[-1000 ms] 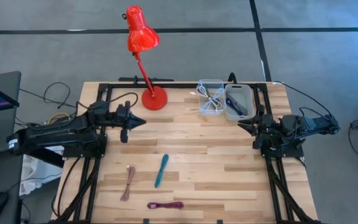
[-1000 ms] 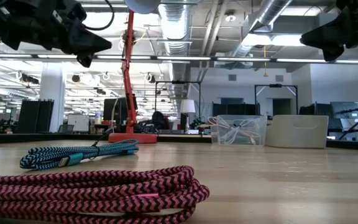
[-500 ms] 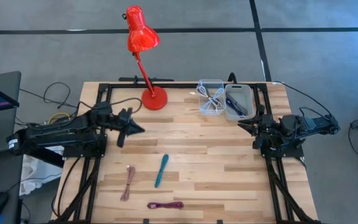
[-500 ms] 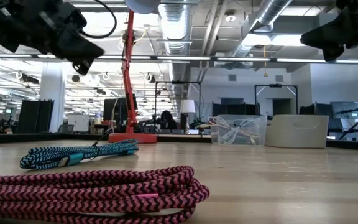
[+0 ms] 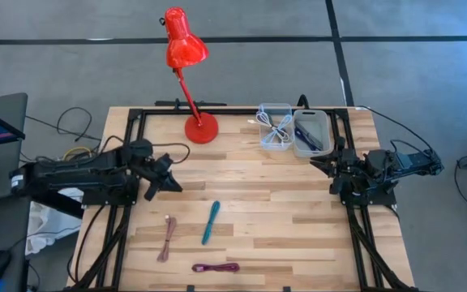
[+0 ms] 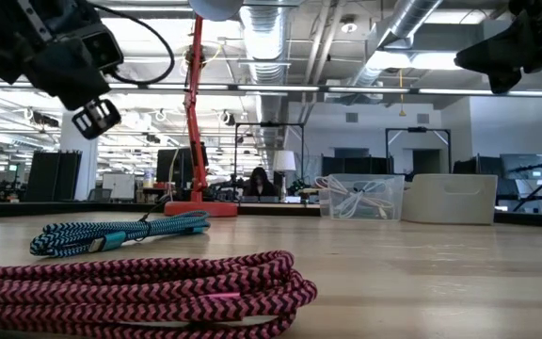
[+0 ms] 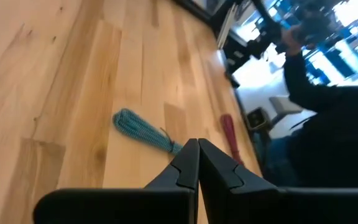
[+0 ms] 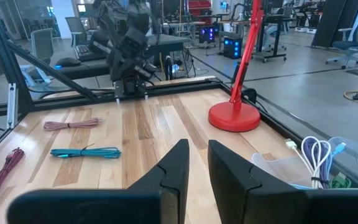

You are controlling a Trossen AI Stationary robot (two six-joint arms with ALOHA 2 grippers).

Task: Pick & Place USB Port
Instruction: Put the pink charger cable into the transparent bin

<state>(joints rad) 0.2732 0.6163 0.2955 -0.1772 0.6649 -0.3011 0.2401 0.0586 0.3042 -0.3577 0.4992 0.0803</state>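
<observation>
Three bundled cables lie flat on the wooden table: a teal one (image 5: 210, 221) (image 7: 143, 129), a pale pink one (image 5: 167, 238) and a magenta one (image 5: 215, 267) (image 6: 139, 282). My left gripper (image 5: 174, 187) (image 7: 197, 144) hangs shut above the table, left of and farther back than the teal cable, slanting down toward it. My right gripper (image 5: 314, 164) (image 8: 197, 149) waits at the table's right side, beside the bins, its fingers a narrow gap apart. Neither gripper holds anything.
A clear bin (image 5: 276, 126) with a white cable and a grey bin (image 5: 311, 132) stand at the far right. A red desk lamp (image 5: 200, 127) stands at the far edge. A person (image 7: 328, 124) shows beyond the table's near edge. Bare wood lies between the arms.
My left gripper has swung toward the table's near edge and come down, tipping from level to slanting downward toward the teal cable. The cables and my right arm have kept still.
</observation>
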